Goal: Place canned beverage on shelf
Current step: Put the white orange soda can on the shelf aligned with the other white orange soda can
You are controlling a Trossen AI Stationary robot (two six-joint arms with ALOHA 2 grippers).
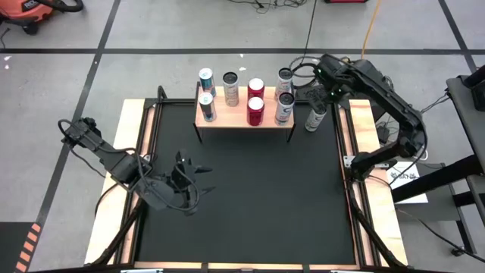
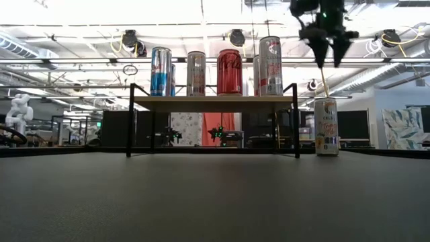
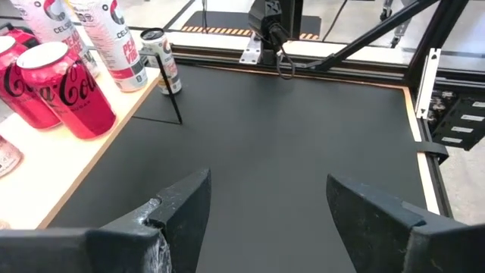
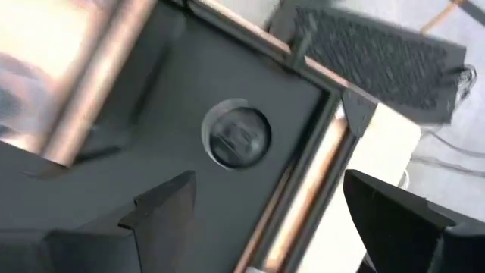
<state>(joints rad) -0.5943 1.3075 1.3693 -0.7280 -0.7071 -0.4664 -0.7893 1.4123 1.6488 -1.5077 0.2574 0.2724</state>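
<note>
Right tool (image 2: 327,46) hangs in the air above the lone can (image 2: 326,126), its fingers spread apart and grasping nothing. In the right wrist view that can's silver top (image 4: 239,136) shows between the two dark fingers (image 4: 163,212), well below them. The can stands upright on the black surface (image 1: 250,197), just beside the right end of the shelf (image 1: 244,116) and outside its black leg.

On the light-wood shelf stand two rows of cans: two blue-and-silver cans (image 1: 206,92) at the left end, a grey can (image 1: 230,89) next to them, two red cans (image 1: 255,101) right of the middle, and two white cans (image 1: 284,96) at the right end.

Left tool (image 1: 182,176) is high over the near left part of the surface, well apart from the shelf, with its fingers released and empty. The left wrist view looks past its fingers (image 3: 184,208) across the bare mat toward the shelf's end and the lone can.
</note>
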